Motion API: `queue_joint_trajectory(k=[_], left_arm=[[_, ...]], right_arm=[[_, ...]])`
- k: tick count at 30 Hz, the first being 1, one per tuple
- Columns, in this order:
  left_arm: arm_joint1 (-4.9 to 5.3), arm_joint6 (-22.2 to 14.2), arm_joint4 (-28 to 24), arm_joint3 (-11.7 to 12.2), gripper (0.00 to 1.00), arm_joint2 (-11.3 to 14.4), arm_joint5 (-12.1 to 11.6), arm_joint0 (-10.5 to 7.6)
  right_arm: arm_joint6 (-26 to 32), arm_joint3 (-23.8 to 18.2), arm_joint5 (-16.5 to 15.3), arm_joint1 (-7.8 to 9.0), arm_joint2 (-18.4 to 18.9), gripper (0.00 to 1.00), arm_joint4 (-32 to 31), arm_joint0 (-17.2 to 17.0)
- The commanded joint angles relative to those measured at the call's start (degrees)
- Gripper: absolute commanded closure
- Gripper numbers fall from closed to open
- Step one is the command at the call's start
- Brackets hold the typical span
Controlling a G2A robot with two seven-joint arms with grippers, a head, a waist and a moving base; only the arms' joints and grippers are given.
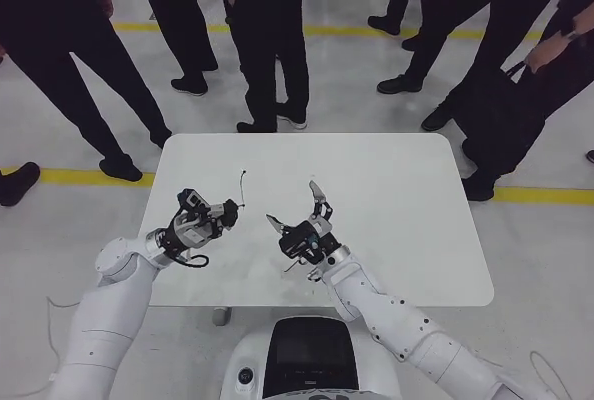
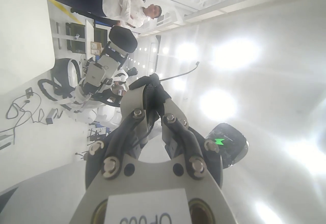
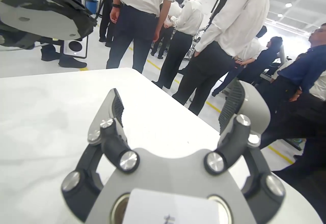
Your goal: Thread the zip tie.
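The black zip tie sticks up from the left gripper, its jaws clamped on the tie's lower end, above the white tabletop. Just beside the zip tie hangs the right gripper, jaws wide apart.

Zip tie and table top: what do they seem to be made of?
Zip tie: probably black plastic; the thin strip curves freely out of the shut left end effector. Table: smooth, matte white top, perhaps laminate or painted board; the look leaves this open.
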Motion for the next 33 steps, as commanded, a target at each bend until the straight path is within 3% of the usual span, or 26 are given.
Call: queue_joint_trajectory(k=[1, 8, 15, 18, 22, 29, 33], left_arm=[[-0.22, 0.90, -5.03, 0.62, 1.00, 0.72, 4.76, -0.17], [-0.51, 1.45, -13.87, 4.60, 1.00, 2.29, 14.99, -2.04], [-0.47, 1.77, -12.69, 4.67, 1.00, 2.80, 14.48, -2.59], [-0.56, 3.84, -13.34, 4.13, 1.00, 3.34, 14.98, -2.35], [-0.86, 4.00, -17.48, 4.69, 1.00, 4.32, 16.90, -2.13], [-1.46, 3.49, -22.47, 7.61, 1.00, 6.44, 18.57, -3.31], [-1.51, 3.11, -23.67, 9.17, 1.00, 7.43, 18.57, -4.11]], right_arm=[[-1.77, 0.16, 0.01, 0.16, -0.85, 0.00, 0.00, 0.45], [-6.25, 1.79, 0.03, 0.58, -3.76, 0.00, 0.00, 2.47], [-6.02, 2.26, 0.03, 0.48, -3.21, 0.00, 0.00, 2.63], [-6.96, 1.58, -0.58, 0.45, -3.87, 0.00, 0.00, 2.93], [-9.67, 1.35, -0.16, 0.18, -5.30, 0.00, 0.00, 3.60], [-11.36, 2.20, -0.28, -1.10, -5.59, 0.00, 0.12, 3.85], [-12.63, 2.94, -1.03, -2.01, -5.38, 0.23, 0.87, 3.90]])
